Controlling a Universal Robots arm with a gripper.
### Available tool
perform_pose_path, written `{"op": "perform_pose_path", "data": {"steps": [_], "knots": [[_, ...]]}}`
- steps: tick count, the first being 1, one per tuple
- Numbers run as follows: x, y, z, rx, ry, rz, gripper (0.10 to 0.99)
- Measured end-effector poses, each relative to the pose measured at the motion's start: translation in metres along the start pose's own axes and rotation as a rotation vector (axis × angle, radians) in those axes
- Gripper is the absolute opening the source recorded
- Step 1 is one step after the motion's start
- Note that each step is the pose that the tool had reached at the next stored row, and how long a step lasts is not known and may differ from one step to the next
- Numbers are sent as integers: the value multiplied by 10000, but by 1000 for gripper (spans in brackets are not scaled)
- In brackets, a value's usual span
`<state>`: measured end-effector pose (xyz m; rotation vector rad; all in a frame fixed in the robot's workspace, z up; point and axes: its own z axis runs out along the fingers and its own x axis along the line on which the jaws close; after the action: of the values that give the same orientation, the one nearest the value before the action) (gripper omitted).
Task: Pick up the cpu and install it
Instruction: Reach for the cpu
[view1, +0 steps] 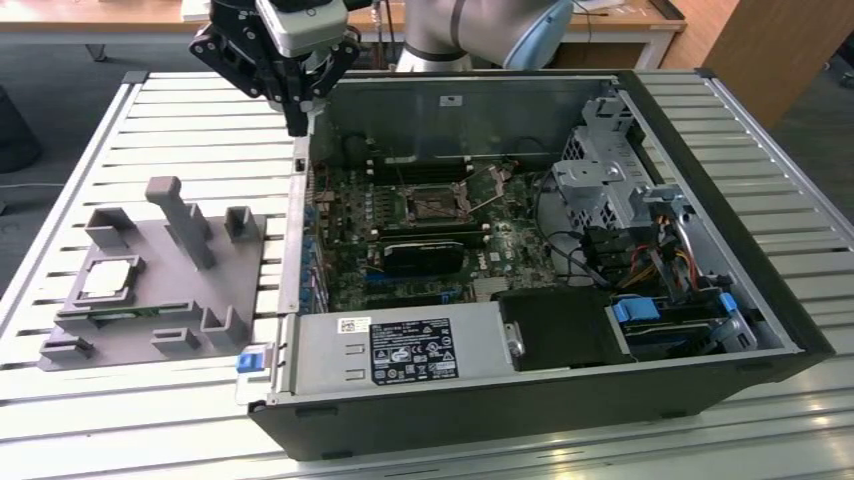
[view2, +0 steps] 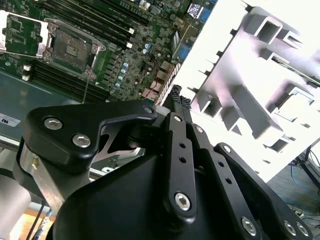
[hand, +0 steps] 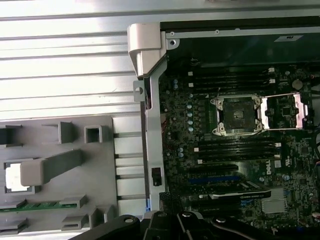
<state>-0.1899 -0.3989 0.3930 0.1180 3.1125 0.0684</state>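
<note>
Gripper (view1: 296, 126) is hanging just above the side wall of the computer case (view1: 302, 240), its fingers pressing together and holding nothing. The cpu (view1: 110, 280) is lying flat in the grey tray (view1: 134, 338) on the exterior view's left, well apart from the gripper. The motherboard socket (view1: 438, 205) is sitting open inside the case.

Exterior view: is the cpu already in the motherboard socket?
No, the cpu lies on the grey tray beside the computer case, away from the socket.
</note>
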Motion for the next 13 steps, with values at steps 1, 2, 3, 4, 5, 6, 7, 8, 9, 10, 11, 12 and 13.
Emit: {"op": "perform_pose_path", "data": {"steps": [1,2,3,4,5,6,7,8,9,10,11,12,13], "knots": [[6,-1,0,0,0,0,106],[12,-1,0,0,0,-1,106],[19,-2,-1,0,0,-1,106],[27,-2,-1,1,1,-1,106],[35,-3,-1,0,0,0,106],[42,-3,-1,0,0,0,106],[49,-4,-1,0,0,-1,106],[55,-4,-1,-1,0,-1,106],[62,-5,-1,0,0,0,106],[69,-5,-1,0,0,0,106],[77,-6,-2,0,0,0,106],[83,-6,-1,-1,0,-1,106],[89,-7,-2,0,0,0,106]]}}
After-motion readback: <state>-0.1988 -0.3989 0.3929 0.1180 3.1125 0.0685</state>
